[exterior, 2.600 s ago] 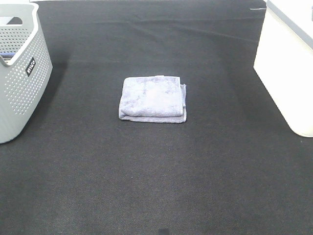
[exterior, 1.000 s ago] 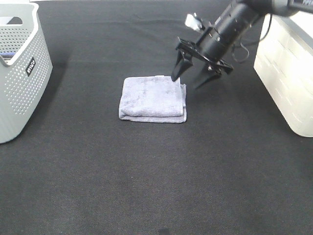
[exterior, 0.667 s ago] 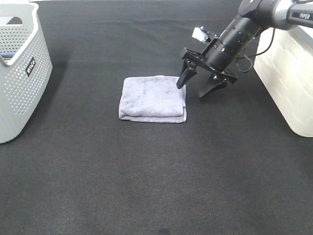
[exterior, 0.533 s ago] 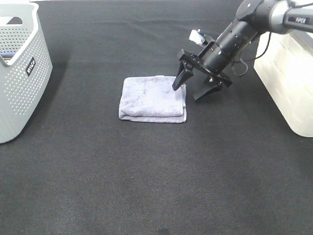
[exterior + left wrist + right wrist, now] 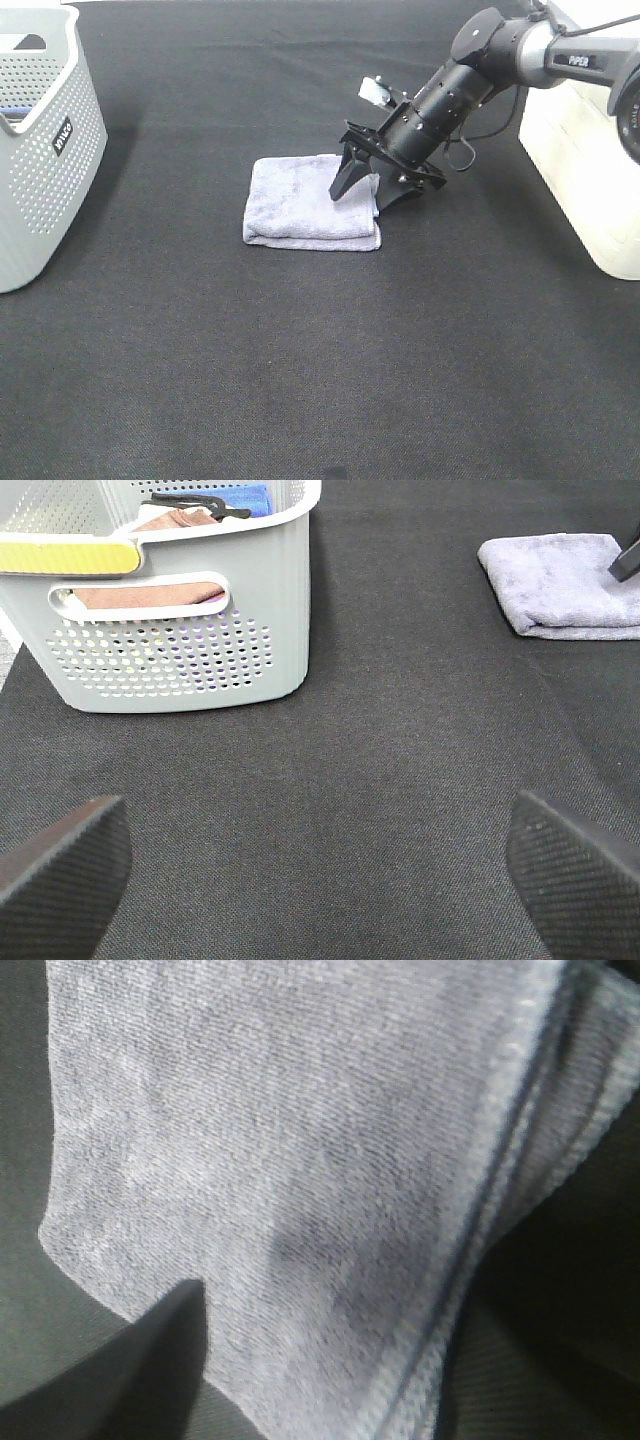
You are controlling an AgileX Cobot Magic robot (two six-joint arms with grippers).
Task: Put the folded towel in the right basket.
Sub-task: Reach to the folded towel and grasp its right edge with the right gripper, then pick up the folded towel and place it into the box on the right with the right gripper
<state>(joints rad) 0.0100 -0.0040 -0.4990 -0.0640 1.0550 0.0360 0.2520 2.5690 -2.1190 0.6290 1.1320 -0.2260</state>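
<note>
The folded towel (image 5: 305, 200) lies flat on the black mat, pale lavender-grey. My right gripper (image 5: 362, 197) is open and low at the towel's right edge, with one finger over the towel and the other just off its edge. The right wrist view is filled by the towel (image 5: 300, 1150) with its layered hem, and one dark finger (image 5: 150, 1370) shows at the edge. The right basket (image 5: 590, 150), plain white, stands at the right edge. My left gripper (image 5: 320, 880) is open and empty over bare mat, far from the towel (image 5: 565, 580).
A grey perforated basket (image 5: 40, 150) with a black label stands at the far left. The left wrist view shows it (image 5: 200, 630) holding cloths and a dark object. Black mat (image 5: 320, 350) covers the table.
My right arm came in from the upper right and moved down and left. Its open jaws went from above the towel's far right corner to astride its right edge. The towel has not moved.
</note>
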